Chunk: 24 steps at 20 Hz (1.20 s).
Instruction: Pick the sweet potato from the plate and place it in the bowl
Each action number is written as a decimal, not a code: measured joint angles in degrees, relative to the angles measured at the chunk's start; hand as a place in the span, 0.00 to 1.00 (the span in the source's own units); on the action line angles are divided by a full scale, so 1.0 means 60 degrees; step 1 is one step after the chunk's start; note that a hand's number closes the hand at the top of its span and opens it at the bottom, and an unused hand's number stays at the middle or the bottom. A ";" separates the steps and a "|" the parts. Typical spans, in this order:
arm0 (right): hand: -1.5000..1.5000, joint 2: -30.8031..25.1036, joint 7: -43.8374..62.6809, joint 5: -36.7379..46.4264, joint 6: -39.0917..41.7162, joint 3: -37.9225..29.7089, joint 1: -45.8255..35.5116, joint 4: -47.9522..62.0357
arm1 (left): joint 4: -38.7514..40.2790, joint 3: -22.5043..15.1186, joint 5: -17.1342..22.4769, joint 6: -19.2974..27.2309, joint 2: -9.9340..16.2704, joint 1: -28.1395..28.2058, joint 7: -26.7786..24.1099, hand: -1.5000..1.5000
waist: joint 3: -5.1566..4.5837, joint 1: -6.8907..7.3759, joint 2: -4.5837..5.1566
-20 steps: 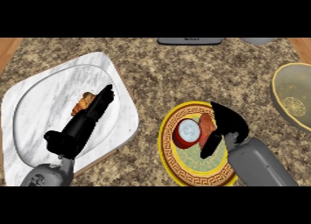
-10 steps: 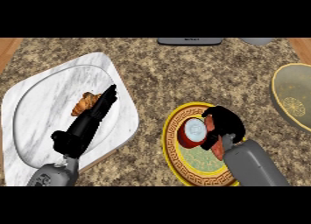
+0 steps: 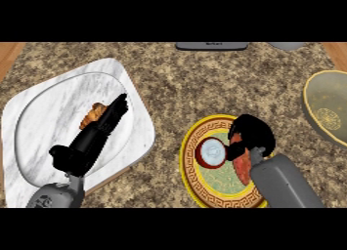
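Head view, right hand (image 3: 249,135) curled on sweet potato (image 3: 242,166), plate (image 3: 194,168) centre

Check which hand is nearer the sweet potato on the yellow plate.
Right. The right hand is over the yellow plate, curled on the sweet potato. The left hand lies away over the marble board, fingers straight beside a croissant.

**What we can't fully see**

The right hand (image 3: 249,136) curls over the sweet potato (image 3: 244,167), so we see only an orange-red patch of it; the forearm covers the rest. The plate (image 3: 194,180) is partly hidden by that arm. The bowl (image 3: 327,114) is cut off at the right edge. The croissant (image 3: 94,114) sits half behind the left hand (image 3: 97,136). Two dark/grey objs at the far edge are cut off; can't tell what they are.
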 measured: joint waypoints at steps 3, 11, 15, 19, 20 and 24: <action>1.00 -0.0733 -0.1316 0.0036 0.0424 0.0495 0.0427 -0.0649 | 0.0127 0.0017 -0.0072 0.0043 -0.0055 0.0079 -0.0130 0.50 | 0.0000 -0.0056 -0.0014; 1.00 -0.3250 -0.4468 0.0917 0.0158 0.1257 0.1614 -0.2650 | -0.0089 0.0122 -0.0021 -0.0021 -0.0002 0.0203 -0.0014 0.50 | 0.0004 -0.0142 -0.0042; 1.00 -0.3742 -0.4579 0.1229 -0.0618 0.0634 0.1945 -0.3835 | -0.0355 0.0091 -0.0030 -0.0030 -0.0007 0.0301 0.0217 0.50 | 0.0005 -0.0158 -0.0049; 1.00 -0.3749 -0.4665 0.0795 -0.1317 -0.0330 0.2147 -0.5054 | -0.0234 0.0196 -0.0039 -0.0061 0.0002 0.0278 0.0058 0.50 | 0.0003 -0.0216 -0.0048; 1.00 -0.3678 -0.4688 0.0625 -0.1486 -0.0570 0.2199 -0.5306 | -0.0219 0.0172 -0.0045 -0.0050 -0.0046 0.0281 0.0062 0.50 | 0.0004 -0.0217 -0.0045; 1.00 -0.3565 -0.4616 -0.0604 -0.1513 -0.1904 0.2006 -0.6023 | -0.0046 0.0160 -0.0140 -0.0068 -0.0094 0.0235 -0.0038 0.50 | 0.0003 -0.0178 -0.0027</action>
